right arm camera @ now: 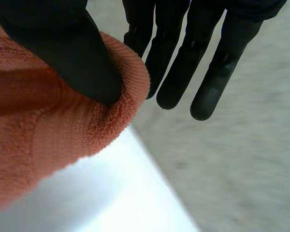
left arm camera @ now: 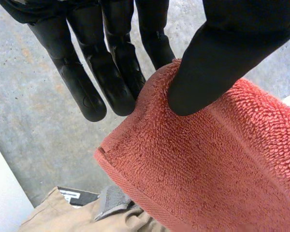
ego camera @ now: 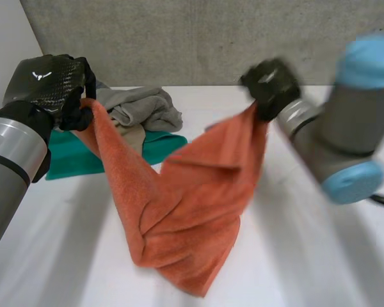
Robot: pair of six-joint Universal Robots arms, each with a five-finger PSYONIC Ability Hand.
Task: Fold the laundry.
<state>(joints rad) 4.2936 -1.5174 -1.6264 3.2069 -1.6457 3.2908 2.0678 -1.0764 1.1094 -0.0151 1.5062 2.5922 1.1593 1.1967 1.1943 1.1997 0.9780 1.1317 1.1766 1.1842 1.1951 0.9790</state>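
My left hand [ego camera: 48,83]: raised, thumb and fingers pinching one top corner of the orange towel [ego camera: 185,211].
My right hand [ego camera: 272,86]: raised opposite, thumb pressing the towel's other top end against my fingers.
Orange towel: hangs between my hands, sagging in the middle, lower end bunched on the white surface [ego camera: 307,268].
Behind it: a grey garment [ego camera: 144,109] heaped on a teal cloth [ego camera: 70,157], near my left hand.

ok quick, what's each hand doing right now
left hand: shut, thumb pinching one upper corner of the orange towel against the fingers
right hand: shut, pinching the same towel at its other upper end
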